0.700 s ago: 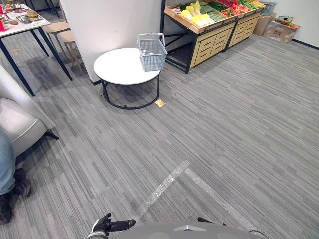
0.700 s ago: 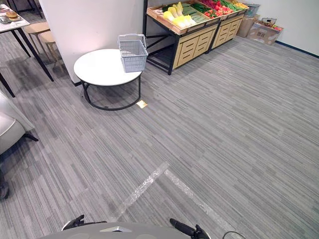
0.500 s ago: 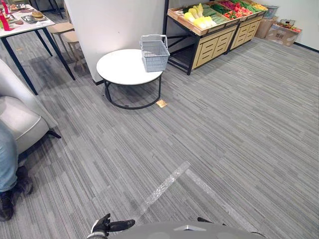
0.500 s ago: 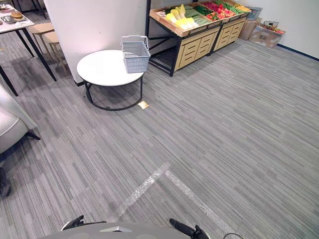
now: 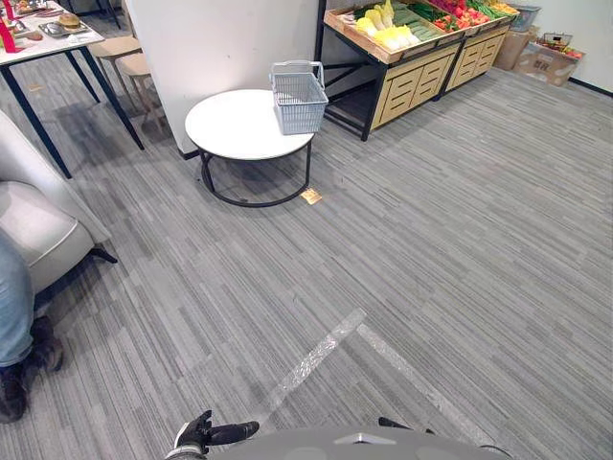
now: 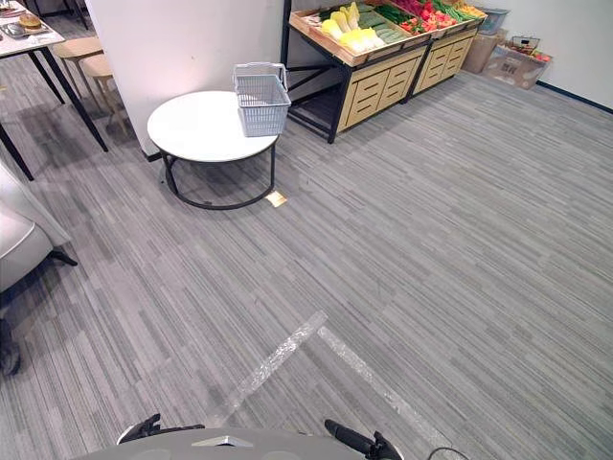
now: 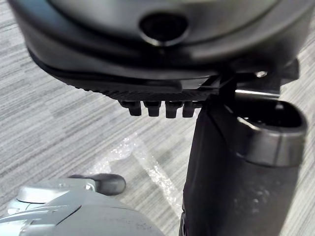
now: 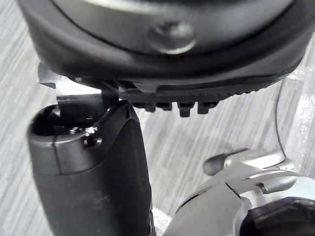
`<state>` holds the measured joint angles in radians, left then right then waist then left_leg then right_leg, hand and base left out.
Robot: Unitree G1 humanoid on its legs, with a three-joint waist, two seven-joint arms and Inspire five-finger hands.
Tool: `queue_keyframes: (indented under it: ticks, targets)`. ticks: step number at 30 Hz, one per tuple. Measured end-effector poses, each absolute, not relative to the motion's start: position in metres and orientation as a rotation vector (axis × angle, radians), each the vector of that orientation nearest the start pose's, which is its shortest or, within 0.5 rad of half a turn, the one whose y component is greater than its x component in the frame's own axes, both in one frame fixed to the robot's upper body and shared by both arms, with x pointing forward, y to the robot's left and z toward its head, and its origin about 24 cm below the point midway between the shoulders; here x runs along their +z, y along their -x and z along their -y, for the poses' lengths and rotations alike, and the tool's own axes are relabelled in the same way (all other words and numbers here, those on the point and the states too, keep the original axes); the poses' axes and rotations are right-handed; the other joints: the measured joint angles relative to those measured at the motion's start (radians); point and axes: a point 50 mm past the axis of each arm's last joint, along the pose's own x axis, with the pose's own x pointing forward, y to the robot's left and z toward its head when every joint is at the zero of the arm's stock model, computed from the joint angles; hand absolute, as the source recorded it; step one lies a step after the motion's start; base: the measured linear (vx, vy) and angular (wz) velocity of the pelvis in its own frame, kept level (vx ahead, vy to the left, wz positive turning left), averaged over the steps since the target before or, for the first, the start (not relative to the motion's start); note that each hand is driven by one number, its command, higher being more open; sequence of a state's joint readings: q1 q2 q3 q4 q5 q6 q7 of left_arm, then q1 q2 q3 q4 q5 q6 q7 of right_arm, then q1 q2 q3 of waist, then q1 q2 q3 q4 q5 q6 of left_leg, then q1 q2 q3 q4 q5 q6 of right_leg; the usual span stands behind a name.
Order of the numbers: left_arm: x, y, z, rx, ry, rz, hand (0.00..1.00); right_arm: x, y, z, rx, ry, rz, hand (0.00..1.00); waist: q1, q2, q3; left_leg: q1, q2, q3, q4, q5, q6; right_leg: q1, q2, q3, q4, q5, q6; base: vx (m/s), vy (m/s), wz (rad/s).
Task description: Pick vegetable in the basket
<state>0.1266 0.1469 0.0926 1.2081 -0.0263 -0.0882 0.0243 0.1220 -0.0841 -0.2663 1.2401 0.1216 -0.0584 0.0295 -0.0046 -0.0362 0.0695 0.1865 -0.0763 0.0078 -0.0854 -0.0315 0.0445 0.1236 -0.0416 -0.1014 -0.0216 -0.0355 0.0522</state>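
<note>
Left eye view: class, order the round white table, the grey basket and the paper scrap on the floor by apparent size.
1. Round white table
2. Grey basket
3. Paper scrap
All three sit at a similar distance, so the ranking holds.

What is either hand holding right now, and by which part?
Nothing. The left hand and right hand hang empty, fingers relaxed, above the carpet. The basket stands on the round table, well away from both.

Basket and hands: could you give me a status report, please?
Left hand, right hand open, empty. Basket on round table ahead. Vegetables on stand. Path unobstructed.
</note>
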Motion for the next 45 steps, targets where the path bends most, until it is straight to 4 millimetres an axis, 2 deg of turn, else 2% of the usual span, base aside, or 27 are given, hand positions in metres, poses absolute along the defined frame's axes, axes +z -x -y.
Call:
queue_keyframes:
  ticks: [39, 43, 45]
  targets:
    - [-0.1692, -0.0471, -0.2204, 0.230, -0.062, -1.231, 1.00, -0.1743, -0.0355, 0.2070, -0.384, -0.212, -1.256, 1.00, 0.004, 0.008, 0.010, 0.016, 0.001, 0.025, 0.000, -0.001, -0.001, 0.015, 0.004, 0.024, -0.014, 0.013, 0.003, -0.02, -0.011, -0.02]
    - [-0.1689, -0.0476, -0.2211, 0.251, -0.037, -1.225, 1.00, -0.1743, -0.0351, 0.2070, -0.402, -0.233, -1.253, 1.00, 0.008, 0.005, 0.014, -0.011, 0.002, 0.041, 0.033, -0.033, 0.000, -0.019, 0.002, 0.035, 0.025, 0.001, -0.008, -0.02, -0.001, -0.10]
    - [-0.1677, -0.0522, -0.2216, 0.264, -0.023, -1.201, 1.00, -0.1742, -0.0366, 0.2072, -0.421, -0.253, -1.244, 1.00, 0.019, 0.005, 0.018, -0.072, 0.002, 0.060, 0.134, -0.098, 0.018, -0.059, -0.003, 0.044, 0.077, -0.029, -0.006, -0.02, 0.007, -0.20]
